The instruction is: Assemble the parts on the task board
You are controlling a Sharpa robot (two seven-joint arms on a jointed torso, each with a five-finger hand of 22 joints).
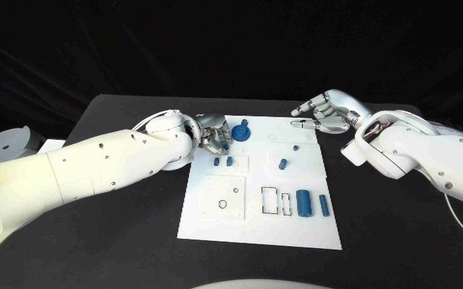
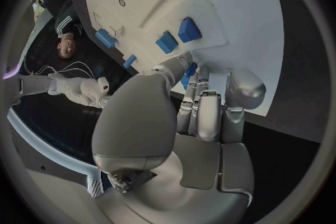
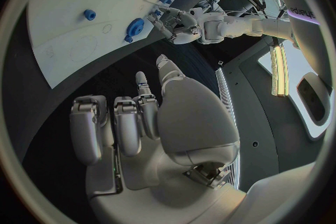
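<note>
A: Start at the left hand (image 1: 214, 139) – what is it doing?

B: It sits at the far left edge of the task board (image 1: 217, 225), fingers bent in toward the round blue part (image 1: 240, 132) standing near the board's far edge. In the left wrist view the fingertips (image 2: 190, 70) reach a small blue piece, but I cannot tell whether they actually pinch it or only touch it

A: And the right hand (image 1: 322, 115)?

B: Raised over the black bench (image 1: 386, 235) just beyond the board's far right corner, fingers curled apart and holding nothing

A: What else lies on the board?

B: Two small blue blocks (image 1: 223, 162) side by side just near the left hand, a tiny blue peg (image 1: 295, 147) and a slanted blue pin (image 1: 283, 164) toward the middle. Nearer the robot, a thick blue cylinder (image 1: 304, 203) lies beside a thinner blue rod (image 1: 324, 205), to the right of two outlined rectangular slots (image 1: 276, 201). A raised square plate (image 1: 223, 197) with a small hole sits to the left of those slots
</note>
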